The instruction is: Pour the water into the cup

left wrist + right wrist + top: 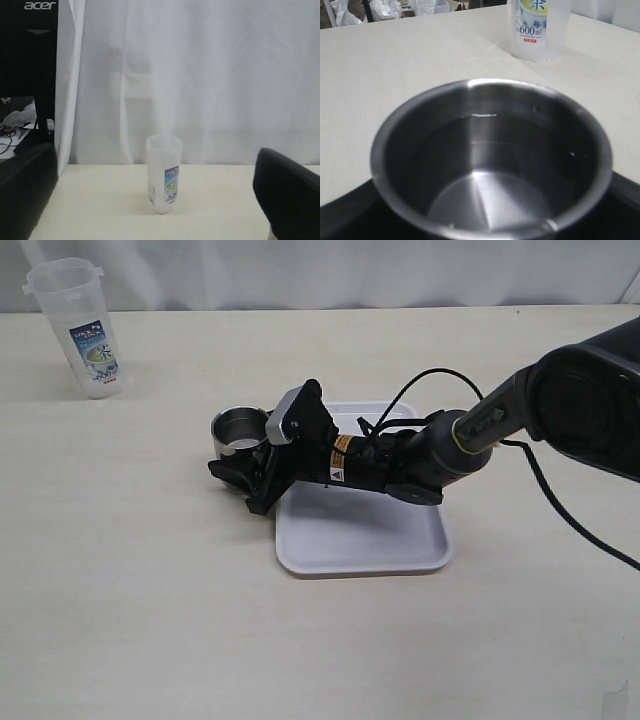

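Observation:
The steel cup (240,428) stands on the table just left of the white tray (370,540). My right gripper (238,448) reaches across the tray and is shut on the cup, with one black finger (232,471) along its near side. In the right wrist view the cup (490,160) fills the frame, black fingers (340,220) flank it, and a faint liquid line shows inside. The translucent plastic container (85,330) stands upright at the far left, also seen in both wrist views (164,175) (538,30). My left gripper's fingers are out of view, and the plastic container stands before its camera.
The right arm (450,445) and its cable lie low over the tray. A dark rounded body (289,200) fills a corner of the left wrist view. A white curtain (200,75) backs the table, with a monitor (30,50) beside it.

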`<action>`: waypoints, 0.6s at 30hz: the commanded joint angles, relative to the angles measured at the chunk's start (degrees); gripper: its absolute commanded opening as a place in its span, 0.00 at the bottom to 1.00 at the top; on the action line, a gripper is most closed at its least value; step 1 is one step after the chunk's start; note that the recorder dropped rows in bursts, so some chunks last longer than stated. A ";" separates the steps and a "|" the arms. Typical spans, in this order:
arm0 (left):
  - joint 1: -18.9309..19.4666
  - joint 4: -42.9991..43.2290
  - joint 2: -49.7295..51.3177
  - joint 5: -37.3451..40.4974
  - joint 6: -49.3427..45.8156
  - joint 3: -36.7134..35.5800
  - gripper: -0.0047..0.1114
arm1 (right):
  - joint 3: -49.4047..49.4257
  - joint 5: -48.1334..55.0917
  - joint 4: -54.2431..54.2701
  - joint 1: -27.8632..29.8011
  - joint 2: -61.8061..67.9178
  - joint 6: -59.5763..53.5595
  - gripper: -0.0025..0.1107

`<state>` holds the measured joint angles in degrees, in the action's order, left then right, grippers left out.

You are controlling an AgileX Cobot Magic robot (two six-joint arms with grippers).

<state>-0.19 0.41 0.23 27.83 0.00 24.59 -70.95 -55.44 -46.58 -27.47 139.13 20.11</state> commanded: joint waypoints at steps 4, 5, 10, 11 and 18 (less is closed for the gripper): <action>-0.20 0.70 -0.23 -3.55 0.00 -6.05 0.92 | 0.32 1.83 -0.36 -0.02 -0.18 0.02 0.06; -0.20 0.96 -0.23 -3.84 0.00 -6.92 0.92 | 0.32 1.83 -0.36 -0.02 -0.18 0.02 0.06; -0.20 1.54 -0.23 -4.47 0.00 -10.18 0.92 | 0.32 1.83 -0.36 -0.02 -0.18 0.02 0.06; -0.20 1.54 -0.23 -4.47 0.00 -10.61 0.92 | 0.32 1.83 -0.36 -0.02 -0.18 0.02 0.06; -0.20 1.73 -0.23 -5.26 0.00 -13.62 0.92 | 0.32 1.83 -0.36 -0.02 -0.18 0.02 0.06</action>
<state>-0.19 1.64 0.23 24.32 0.00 11.87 -70.95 -55.44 -46.58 -27.47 139.13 20.11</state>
